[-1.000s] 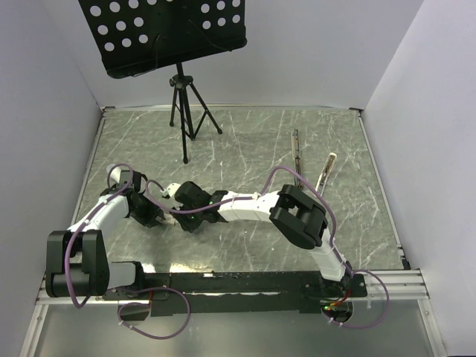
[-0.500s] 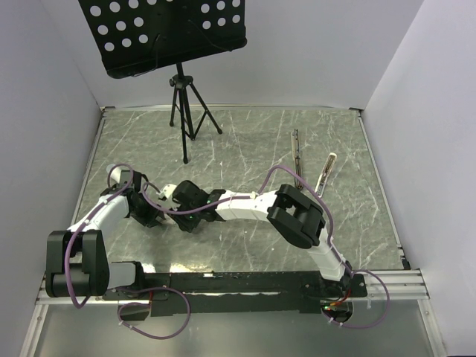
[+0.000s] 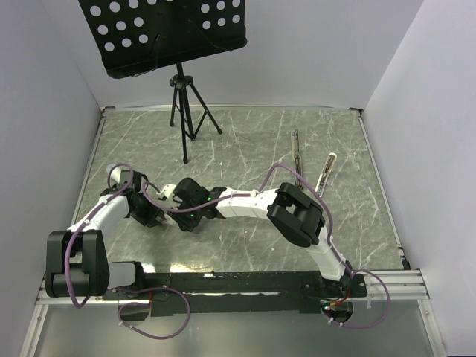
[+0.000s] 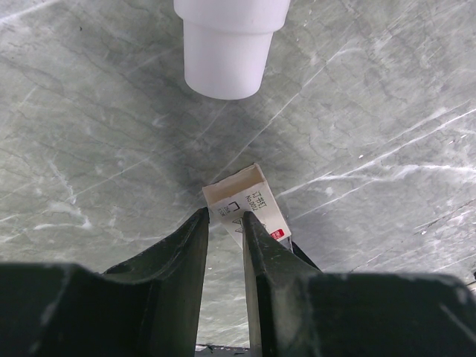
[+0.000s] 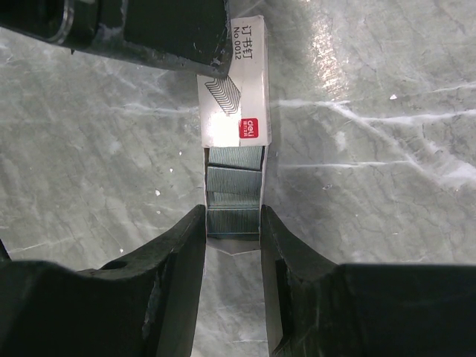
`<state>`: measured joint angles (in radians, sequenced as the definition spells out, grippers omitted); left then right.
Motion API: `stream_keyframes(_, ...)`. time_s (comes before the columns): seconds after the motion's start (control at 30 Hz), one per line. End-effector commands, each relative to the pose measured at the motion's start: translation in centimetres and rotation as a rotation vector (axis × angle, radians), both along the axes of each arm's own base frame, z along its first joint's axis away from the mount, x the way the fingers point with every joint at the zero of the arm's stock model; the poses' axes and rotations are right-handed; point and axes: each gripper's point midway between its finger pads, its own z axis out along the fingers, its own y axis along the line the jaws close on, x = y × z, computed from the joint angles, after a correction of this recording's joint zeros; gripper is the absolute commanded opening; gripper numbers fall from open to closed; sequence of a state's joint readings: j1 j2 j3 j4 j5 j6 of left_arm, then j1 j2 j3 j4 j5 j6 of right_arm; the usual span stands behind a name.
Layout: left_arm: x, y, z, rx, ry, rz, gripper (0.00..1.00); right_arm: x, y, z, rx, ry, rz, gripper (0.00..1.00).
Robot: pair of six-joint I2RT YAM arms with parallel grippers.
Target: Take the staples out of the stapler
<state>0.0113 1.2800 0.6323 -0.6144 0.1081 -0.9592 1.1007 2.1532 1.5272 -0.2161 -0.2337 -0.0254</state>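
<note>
The staples (image 5: 233,182) are grey strips lying in the slid-out tray of a small white staple box (image 5: 236,93) with a red logo. My right gripper (image 5: 232,219) is shut on the sides of that tray's near end. My left gripper (image 4: 225,217) is shut on the other end of the box (image 4: 245,201). In the top view both grippers meet at the table's left middle, left gripper (image 3: 152,210) facing right gripper (image 3: 181,204), and they hide the box. The stapler (image 3: 327,169) lies far off at the right back, its pale top splayed from its dark bar (image 3: 296,149).
A black music stand on a tripod (image 3: 186,111) stands at the back left, its perforated desk (image 3: 160,33) overhanging. A white cylinder (image 4: 227,44) hangs just beyond the box in the left wrist view. White walls enclose the marble table (image 3: 245,149).
The right arm has edged slightly left towards the left gripper. Both grips on the box are unchanged.
</note>
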Motion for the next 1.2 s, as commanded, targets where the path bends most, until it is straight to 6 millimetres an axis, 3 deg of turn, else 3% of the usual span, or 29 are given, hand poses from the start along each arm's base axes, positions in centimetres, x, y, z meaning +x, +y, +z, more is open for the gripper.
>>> stream_keyframes(0.0, 0.1, 0.1, 0.5, 0.008, -0.018, 0.0, 0.31, 0.2, 0.7, -1.2, -0.013, 0.009, 0.003, 0.37)
stream_keyframes(0.67, 0.1, 0.1, 0.2, 0.012, -0.004, 0.003, 0.31, 2.4, 1.0, -1.4, -0.059, -0.085, -0.02, 0.45)
stream_keyframes(0.87, 0.1, 0.3, 0.4, 0.02, 0.002, 0.006, 0.31, 2.6, 0.3, -1.6, -0.056, -0.117, -0.029, 0.56)
stream_keyframes(1.17, 1.3, 0.9, 2.3, 0.053, -0.031, 0.019, 0.32, 1.8, 0.1, 1.7, 0.05, -0.139, -0.029, 0.7)
